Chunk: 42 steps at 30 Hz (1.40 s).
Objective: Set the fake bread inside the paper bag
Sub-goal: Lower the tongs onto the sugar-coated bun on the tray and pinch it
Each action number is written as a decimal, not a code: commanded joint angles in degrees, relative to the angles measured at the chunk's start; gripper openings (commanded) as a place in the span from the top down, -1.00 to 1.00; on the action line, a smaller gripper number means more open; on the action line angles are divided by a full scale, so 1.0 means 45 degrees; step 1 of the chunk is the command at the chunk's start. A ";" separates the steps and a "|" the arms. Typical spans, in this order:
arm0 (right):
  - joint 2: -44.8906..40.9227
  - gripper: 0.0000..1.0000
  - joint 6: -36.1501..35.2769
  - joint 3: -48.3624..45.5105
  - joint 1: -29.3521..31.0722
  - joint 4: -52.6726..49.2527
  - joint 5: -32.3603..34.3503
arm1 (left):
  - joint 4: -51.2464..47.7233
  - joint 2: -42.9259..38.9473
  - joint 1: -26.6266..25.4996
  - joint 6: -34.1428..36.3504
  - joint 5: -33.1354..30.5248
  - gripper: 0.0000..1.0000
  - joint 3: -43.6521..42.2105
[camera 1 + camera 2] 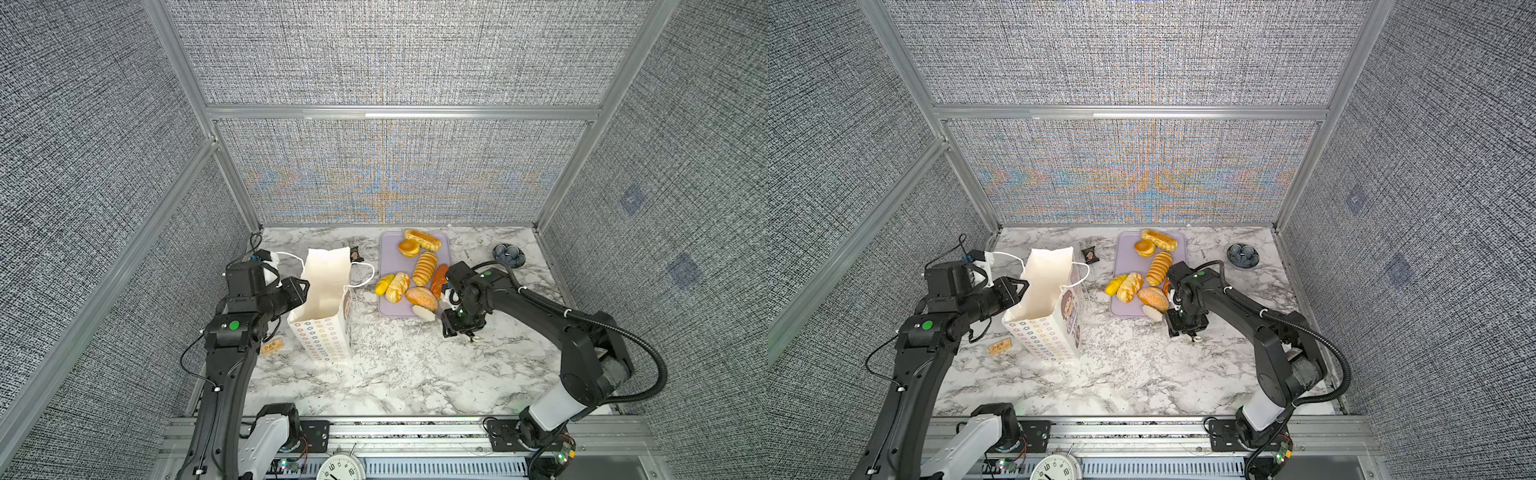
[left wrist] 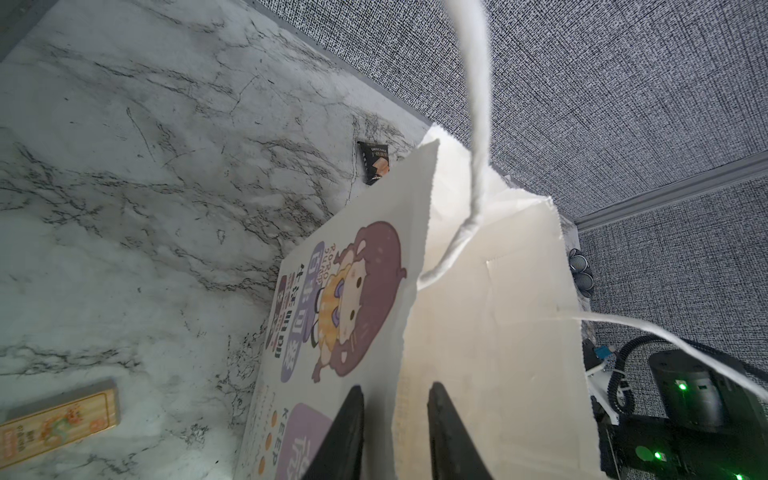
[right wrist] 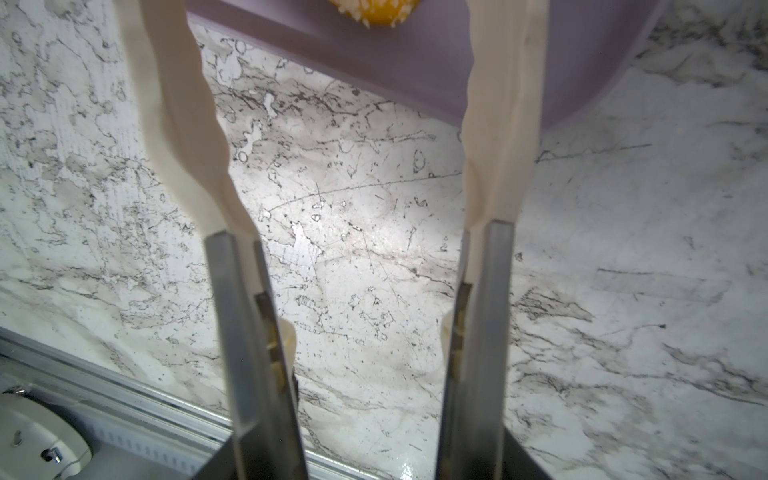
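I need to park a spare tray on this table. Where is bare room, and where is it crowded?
Bare marble in front of the paper bag and lavender tray, towards the front rail. Crowded: the tray under the fake bread, and beside the bag.

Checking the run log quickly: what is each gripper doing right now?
Left gripper: shut on the paper bag, pinching its wall at the rim.
Right gripper: open, holding nothing, beside the lavender tray.
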 commanded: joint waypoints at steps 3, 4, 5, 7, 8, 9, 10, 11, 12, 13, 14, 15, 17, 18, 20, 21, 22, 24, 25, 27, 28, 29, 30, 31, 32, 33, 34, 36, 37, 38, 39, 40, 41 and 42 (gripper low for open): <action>0.0151 -0.15 -0.0084 0.0242 0.0010 -0.0034 0.0230 | 0.0234 -0.0073 0.0020 -0.0038 0.0003 0.42 -0.0059; 0.0174 -0.15 -0.0087 0.0263 0.0011 -0.0021 0.0233 | 0.0243 -0.0072 0.0010 -0.0055 0.0005 0.42 -0.0088; 0.0222 -0.14 -0.0096 0.0316 0.0008 -0.0027 0.0254 | 0.0262 -0.0063 0.0020 -0.0066 0.0014 0.42 -0.0103; 0.0322 -0.13 -0.0109 0.0390 0.0023 -0.0032 0.0291 | 0.0259 -0.0063 0.0005 -0.0056 0.0026 0.42 -0.0117; 0.0372 -0.13 -0.0116 0.0433 0.0011 -0.0033 0.0330 | 0.0250 -0.0072 0.0013 -0.0056 0.0033 0.42 -0.0127; 0.0405 -0.12 -0.0133 0.0486 0.0009 -0.0037 0.0335 | 0.0248 -0.0063 0.0019 -0.0057 0.0026 0.42 -0.0124; 0.0453 -0.11 -0.0132 0.0516 0.0008 -0.0036 0.0335 | 0.0253 -0.0063 -0.0001 -0.0058 0.0032 0.42 -0.0111; 0.0476 -0.10 -0.0140 0.0555 0.0005 -0.0036 0.0301 | 0.0258 -0.0063 0.0026 -0.0071 0.0024 0.42 -0.0108; 0.0496 -0.08 -0.0142 0.0604 0.0009 -0.0030 0.0273 | 0.0250 -0.0072 0.0027 -0.0075 0.0014 0.42 -0.0108; 0.0520 -0.06 -0.0157 0.0615 0.0021 -0.0023 0.0260 | 0.0236 -0.0082 0.0010 -0.0076 0.0011 0.42 -0.0096; 0.0522 -0.03 -0.0173 0.0644 0.0008 -0.0038 0.0234 | 0.0239 -0.0082 0.0013 -0.0074 0.0007 0.42 -0.0105; 0.0508 -0.01 -0.0175 0.0663 0.0009 -0.0015 0.0208 | 0.0232 -0.0100 0.0002 -0.0076 0.0003 0.42 -0.0105; 0.0479 0.02 -0.0209 0.0635 0.0017 -0.0019 0.0164 | 0.0243 -0.0121 0.0017 -0.0076 0.0002 0.42 -0.0112; 0.0454 0.04 -0.0213 0.0634 0.0008 -0.0034 0.0120 | 0.0233 -0.0121 0.0022 -0.0076 -0.0001 0.42 -0.0110; 0.0389 0.06 -0.0212 0.0578 0.0033 -0.0028 0.0071 | 0.0232 -0.0121 0.0016 -0.0095 -0.0010 0.42 -0.0123; 0.0350 0.07 -0.0214 0.0539 0.0034 -0.0035 0.0060 | 0.0243 -0.0121 0.0021 -0.0095 0.0001 0.42 -0.0114; 0.0299 0.08 -0.0211 0.0489 0.0014 -0.0041 0.0028 | 0.0233 -0.0121 0.0025 -0.0112 -0.0010 0.42 -0.0091; 0.0160 0.10 -0.0185 0.0403 0.0027 -0.0029 0.0018 | 0.0255 -0.0111 0.0025 -0.0115 -0.0006 0.42 -0.0107; 0.0106 0.11 -0.0194 0.0348 0.0045 -0.0023 0.0008 | 0.0245 -0.0116 0.0020 -0.0135 0.0000 0.42 -0.0090; -0.0003 0.15 -0.0160 0.0254 0.0039 -0.0012 -0.0002 | 0.0269 -0.0102 0.0002 -0.0153 0.0004 0.42 -0.0097; -0.0053 0.16 -0.0155 0.0221 0.0030 -0.0013 -0.0018 | 0.0275 -0.0087 0.0006 -0.0154 0.0007 0.41 -0.0098; -0.0097 0.17 -0.0138 0.0178 0.0039 -0.0001 -0.0017 | 0.0278 -0.0082 0.0015 -0.0154 0.0030 0.40 -0.0084; -0.0139 0.17 -0.0125 0.0147 0.0039 -0.0005 -0.0017 | 0.0258 -0.0082 0.0023 -0.0144 0.0027 0.38 -0.0063; -0.0188 0.18 -0.0109 0.0131 0.0034 -0.0034 -0.0022 | 0.0248 -0.0082 -0.0004 -0.0154 0.0036 0.35 -0.0068; -0.0256 0.18 -0.0104 0.0094 0.0031 -0.0038 -0.0029 | 0.0243 -0.0082 0.0020 -0.0163 0.0005 0.31 -0.0069; -0.0313 0.19 -0.0080 0.0054 0.0022 -0.0036 -0.0041 | 0.0212 -0.0101 0.0021 -0.0154 -0.0007 0.26 -0.0069; -0.0386 0.20 -0.0073 0.0030 0.0036 -0.0020 -0.0048 | 0.0213 -0.0121 0.0009 -0.0154 -0.0005 0.22 -0.0069; -0.0536 0.22 -0.0022 0.0009 0.0042 -0.0072 -0.0057 | 0.0189 -0.0141 0.0015 -0.0151 -0.0006 0.14 -0.0045; -0.0604 0.22 -0.0037 0.0004 0.0030 -0.0080 -0.0073 | 0.0185 -0.0141 0.0001 -0.0154 -0.0014 0.11 -0.0046; -0.0677 0.22 -0.0034 -0.0010 0.0030 -0.0118 -0.0081 | 0.0161 -0.0141 0.0008 -0.0154 -0.0034 0.09 -0.0032; -0.0741 0.23 -0.0016 0.0000 0.0031 -0.0151 -0.0068 | 0.0165 -0.0141 0.0022 -0.0156 -0.0020 0.08 -0.0023; -0.0810 0.23 -0.0019 0.0009 0.0030 -0.0192 -0.0075 | 0.0145 -0.0143 0.0007 -0.0154 -0.0031 0.07 -0.0019; -0.0876 0.23 0.0008 0.0009 0.0030 -0.0211 -0.0075 | 0.0132 -0.0160 0.0011 -0.0154 -0.0034 0.06 -0.0010; -0.0954 0.23 0.0021 0.0028 0.0035 -0.0253 -0.0075 | 0.0140 -0.0165 0.0023 -0.0154 -0.0046 0.06 -0.0009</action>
